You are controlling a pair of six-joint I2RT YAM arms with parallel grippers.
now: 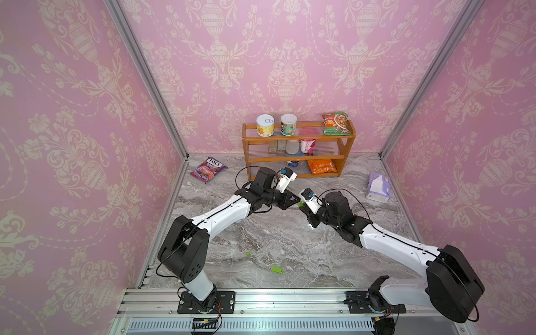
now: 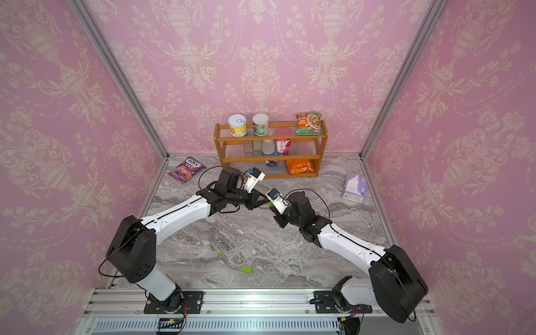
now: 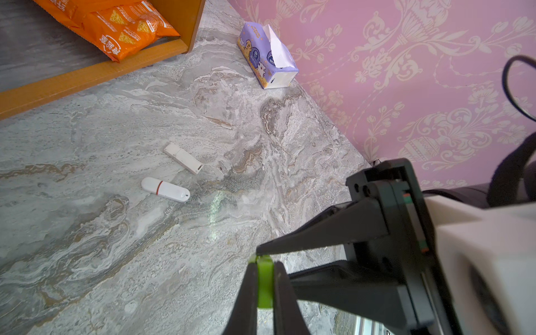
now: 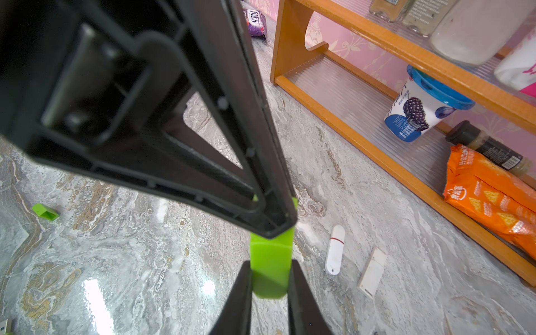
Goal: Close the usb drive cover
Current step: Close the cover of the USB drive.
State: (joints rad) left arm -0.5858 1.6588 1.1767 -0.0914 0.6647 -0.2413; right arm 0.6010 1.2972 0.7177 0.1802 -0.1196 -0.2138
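The green usb drive (image 4: pixel 269 252) is held clear of the desk (image 1: pixel 290 237), above its middle, on the near side of the wooden shelf (image 1: pixel 295 159), where the two arms meet.

The left gripper (image 3: pixel 264 262) is brought in from the left. Its fingers (image 3: pixel 246 290) are pressed fully together on the wide faces of one end of the drive. The right gripper (image 4: pixel 269 262) is brought in from the right. Its fingers (image 4: pixel 298 290) are set at a narrow gap and are clamped on the thin faces of the other end. The two grippers are placed tip to tip, with only a short green section exposed between them. Whether the cover is fully seated cannot be told, as that end is hidden by the left fingers.

A loose green cap (image 1: pixel 249 253) is seen on the desk nearer the front, and a second green usb drive (image 1: pixel 277 269) with its connector exposed is located just to the right of it and nearer still.

A rounded white usb drive (image 3: pixel 165 190) with a red ring and a flat white usb drive (image 3: pixel 183 158) are laid side by side on the desk, apart from each other, near the front rail of the shelf.

A purple tissue pack (image 1: pixel 378 187) is placed at the far right, and a Fox's candy bag (image 1: pixel 208 169) at the far left.
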